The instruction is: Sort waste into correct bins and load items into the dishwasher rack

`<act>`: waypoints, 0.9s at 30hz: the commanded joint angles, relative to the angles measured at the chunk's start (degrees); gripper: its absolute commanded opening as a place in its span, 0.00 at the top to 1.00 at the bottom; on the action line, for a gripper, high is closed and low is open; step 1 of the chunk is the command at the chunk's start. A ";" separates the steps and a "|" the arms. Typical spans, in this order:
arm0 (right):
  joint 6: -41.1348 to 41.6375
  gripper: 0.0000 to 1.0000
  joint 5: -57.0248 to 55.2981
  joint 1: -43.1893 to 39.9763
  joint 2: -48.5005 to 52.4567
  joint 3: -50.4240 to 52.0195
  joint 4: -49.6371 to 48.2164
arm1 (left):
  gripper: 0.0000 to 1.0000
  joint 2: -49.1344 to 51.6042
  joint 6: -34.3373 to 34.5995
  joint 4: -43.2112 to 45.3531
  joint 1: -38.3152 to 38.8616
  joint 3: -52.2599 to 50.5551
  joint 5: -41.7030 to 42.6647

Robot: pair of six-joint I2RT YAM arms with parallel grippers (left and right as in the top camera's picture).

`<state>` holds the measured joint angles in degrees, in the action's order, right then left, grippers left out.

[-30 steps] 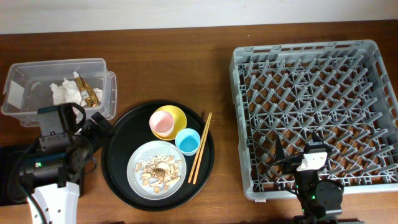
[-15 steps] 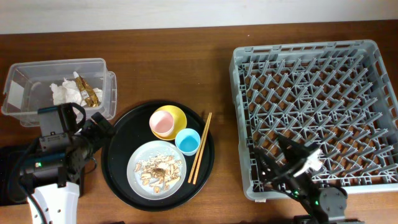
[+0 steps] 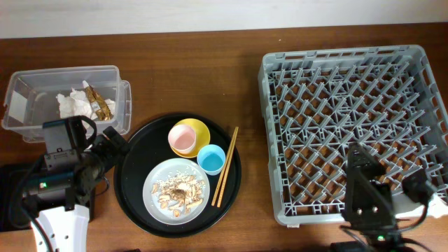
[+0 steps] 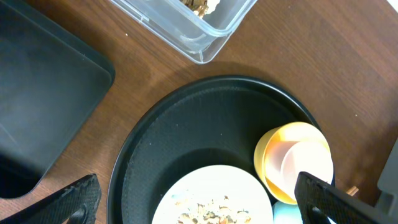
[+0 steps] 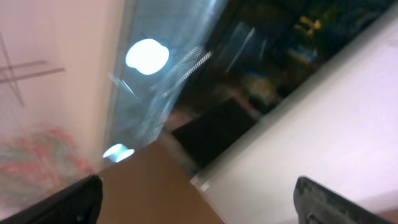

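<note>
Upright pink cup (image 3: 184,141) nests in yellow bowl (image 3: 199,129); napkins (image 3: 73,105), wrapper (image 3: 100,104) in tub (image 3: 63,70).

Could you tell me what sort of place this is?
Probably a dishwashing station: a large grey plastic pegged dishwasher rack, a round black tray holding a dirty pale round plate, and a clear plastic waste tub.

A large round black tray (image 3: 136,159) sits at seven o'clock on the brown wooden table (image 3: 210,77); a pale wall (image 3: 210,14) runs along twelve o'clock
</note>
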<state>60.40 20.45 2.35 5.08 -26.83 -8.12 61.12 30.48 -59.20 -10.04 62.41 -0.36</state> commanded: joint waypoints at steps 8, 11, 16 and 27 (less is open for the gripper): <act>-37.00 0.02 19.15 0.44 34.77 -41.09 47.06 | 0.01 -0.13 -0.31 -0.04 -0.15 -0.02 0.42; -41.11 0.02 16.92 4.59 43.23 -46.34 53.99 | 0.01 -0.13 -0.31 -0.04 -0.15 -0.02 0.42; -41.75 0.02 -2.64 23.26 52.19 -48.39 55.63 | 0.01 -0.13 -0.31 -0.04 -0.15 -0.02 0.42; -40.68 0.02 -32.44 52.54 80.43 -58.12 58.58 | 0.01 -0.13 -0.31 -0.04 -0.15 -0.02 0.42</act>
<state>20.32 -5.69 52.84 81.12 -79.05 49.47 61.12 30.48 -59.22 -10.04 62.41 -0.36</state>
